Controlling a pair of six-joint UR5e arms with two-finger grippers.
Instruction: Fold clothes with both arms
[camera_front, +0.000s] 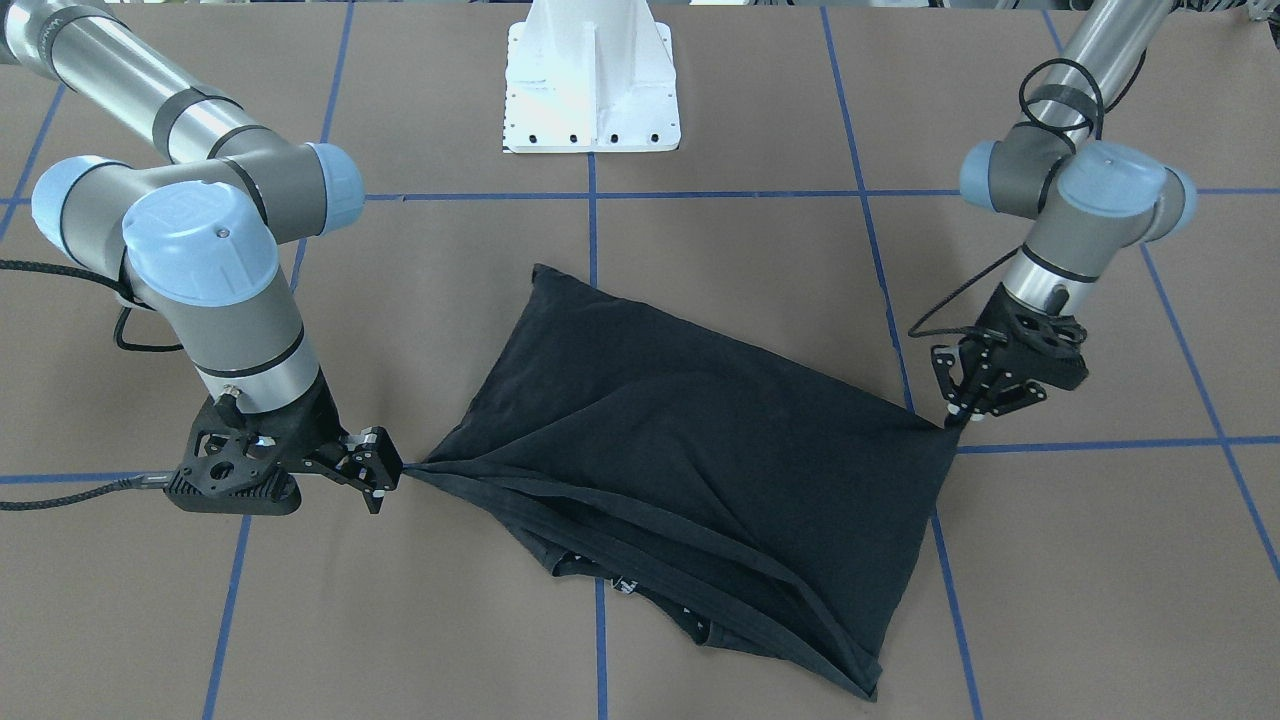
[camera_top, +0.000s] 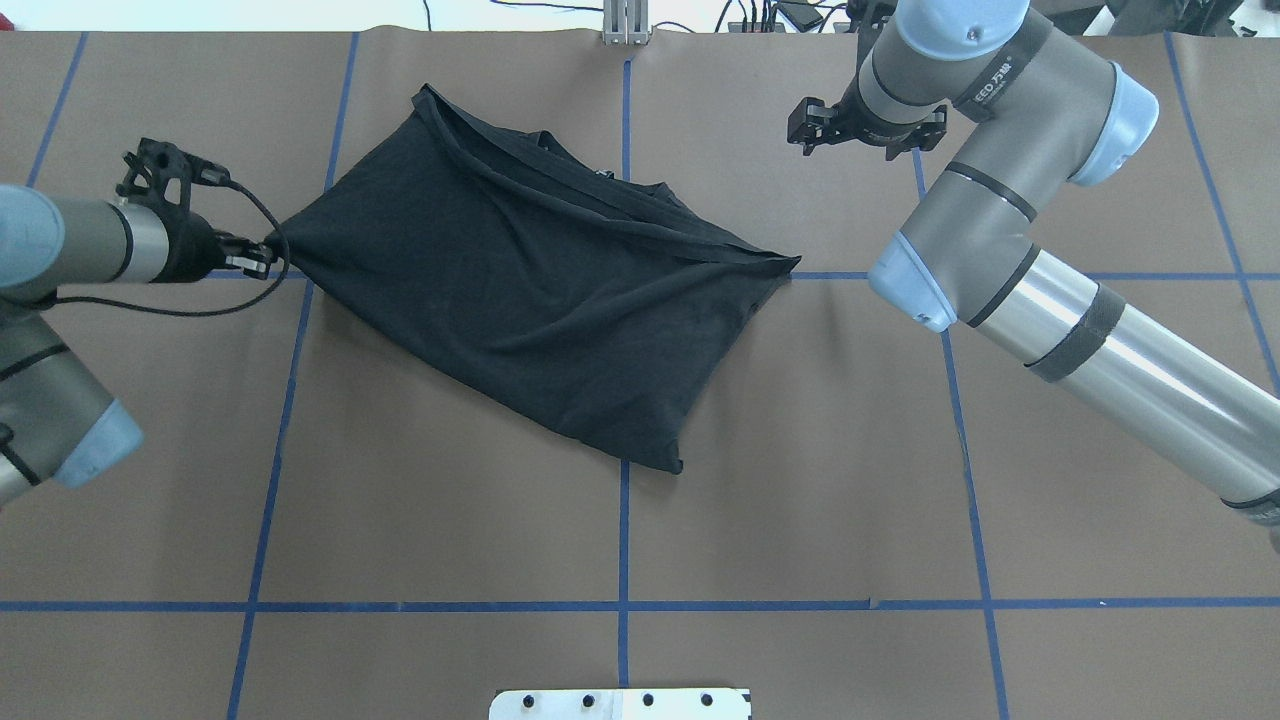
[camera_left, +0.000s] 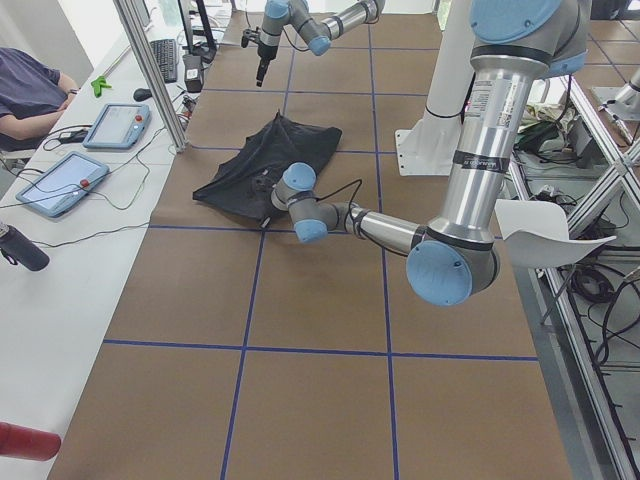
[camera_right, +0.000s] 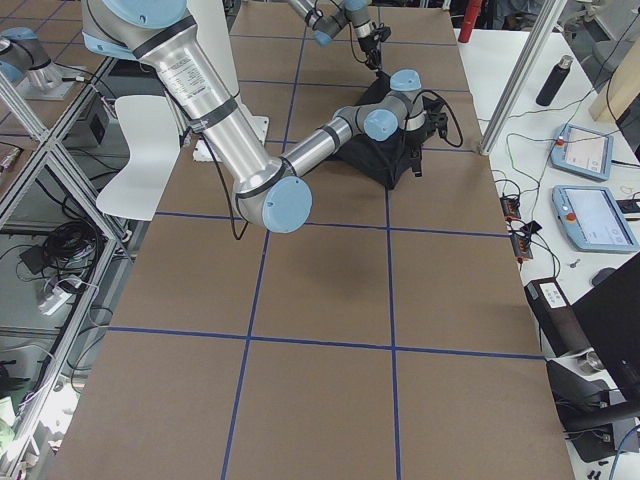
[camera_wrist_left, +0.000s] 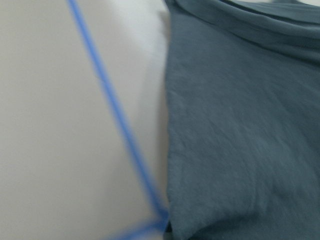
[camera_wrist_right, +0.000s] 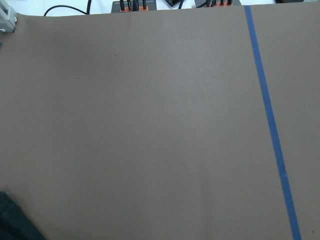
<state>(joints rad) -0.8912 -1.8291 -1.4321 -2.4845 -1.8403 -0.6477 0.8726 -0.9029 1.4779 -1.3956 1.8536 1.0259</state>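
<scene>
I have my left arm reaching low across the worktop, its wrist at the near corner of the black T-shirt, which lies close to the desk-side edge. The right arm holds its fingers clear of the shirt's far tip. A person sits at two tablets.

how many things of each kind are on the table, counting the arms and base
shirt: 1
arms: 2, left arm and right arm
base: 1
total: 4
</scene>
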